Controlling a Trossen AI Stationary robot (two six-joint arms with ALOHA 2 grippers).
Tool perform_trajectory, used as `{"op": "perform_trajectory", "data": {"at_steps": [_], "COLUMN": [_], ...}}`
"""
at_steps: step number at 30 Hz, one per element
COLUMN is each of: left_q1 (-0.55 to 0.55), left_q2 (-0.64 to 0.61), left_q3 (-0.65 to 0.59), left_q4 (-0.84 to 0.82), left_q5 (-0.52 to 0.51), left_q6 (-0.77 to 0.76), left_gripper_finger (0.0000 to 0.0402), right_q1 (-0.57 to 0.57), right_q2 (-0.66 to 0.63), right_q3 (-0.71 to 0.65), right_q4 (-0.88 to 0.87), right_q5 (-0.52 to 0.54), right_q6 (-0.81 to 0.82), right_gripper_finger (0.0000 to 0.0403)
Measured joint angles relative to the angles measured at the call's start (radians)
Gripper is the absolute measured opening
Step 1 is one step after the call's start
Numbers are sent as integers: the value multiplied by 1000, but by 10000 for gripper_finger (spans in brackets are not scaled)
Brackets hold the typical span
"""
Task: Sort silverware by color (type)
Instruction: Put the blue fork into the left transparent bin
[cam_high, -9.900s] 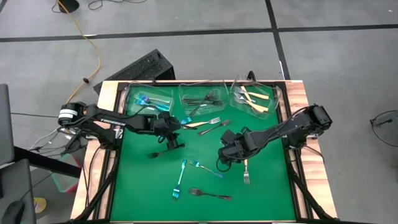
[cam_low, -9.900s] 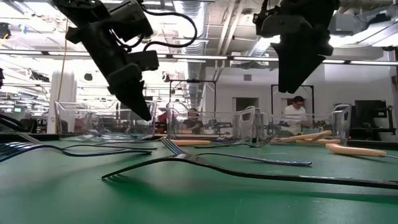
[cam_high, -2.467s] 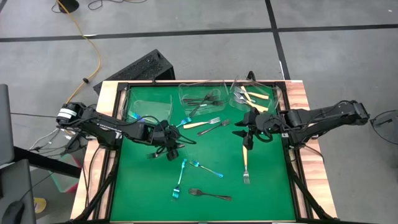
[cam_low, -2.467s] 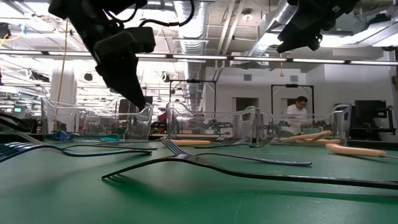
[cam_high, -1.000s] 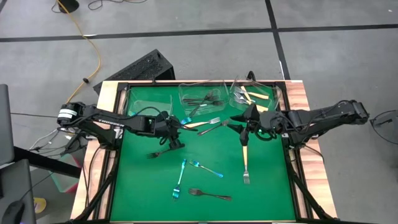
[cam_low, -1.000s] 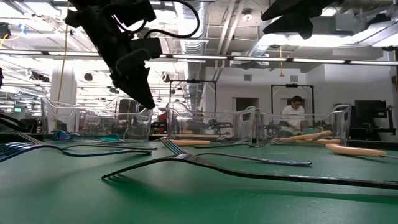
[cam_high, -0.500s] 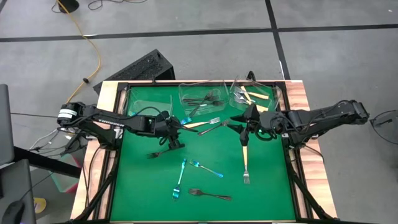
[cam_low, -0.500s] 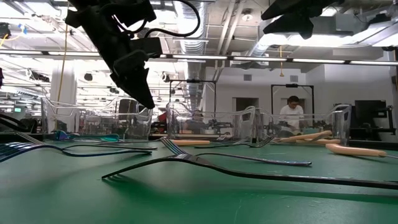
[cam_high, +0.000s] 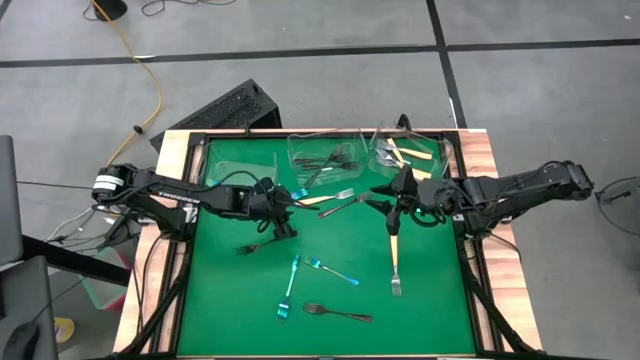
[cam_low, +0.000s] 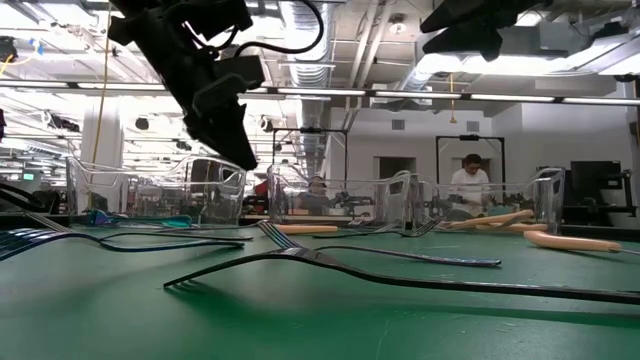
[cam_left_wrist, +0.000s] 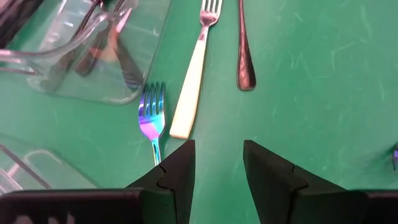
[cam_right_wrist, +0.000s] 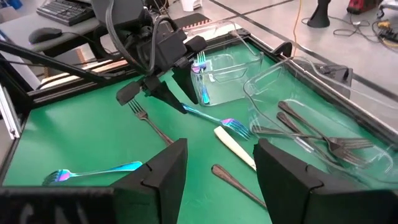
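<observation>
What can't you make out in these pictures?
- Left tub, high view: contents too small to tell.
- Iridescent fork, left wrist view: handle hidden behind the left hand.
- Dark fork, right wrist view: one end hidden by the right hand.
- Low view: the right hand's fingertips can't be made out.

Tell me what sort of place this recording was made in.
Probably a robotics lab or workshop. Bare ducts and pipes run under an open ceiling, a person sits at a workstation behind the green table, and a cable trails across the concrete floor.
</observation>
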Motion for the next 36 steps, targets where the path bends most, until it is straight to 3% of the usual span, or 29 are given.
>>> {"op": "perform_trajectory", "data": {"at_steps": [7, 14, 21, 27, 36], "left_q1": [-12, -42, -48, -14, 25], "left_q2": [0, 2, 31, 119, 233], "left_q3": [0, 0, -2, -2, 52], "left_q4": [-5, -35, -60, -39, -32], "left_q5": [9, 33, -30, -11, -82], "left_q6": [-6, -17, -97, -154, -113], "left_gripper_finger": [122, 153, 183, 185, 185], "right_q1": [0, 0, 0, 0, 1], "right_q2": [0, 0, 0, 0, 0], "right_q3": [0, 0, 0, 0, 0], "right_q4": [10, 9, -3, -29, -40], "right_q5": [-30, -58, -59, -59, -60], "right_q6": [-39, -41, -41, -38, -38], "right_gripper_finger": [205, 205, 205, 205, 205]}}
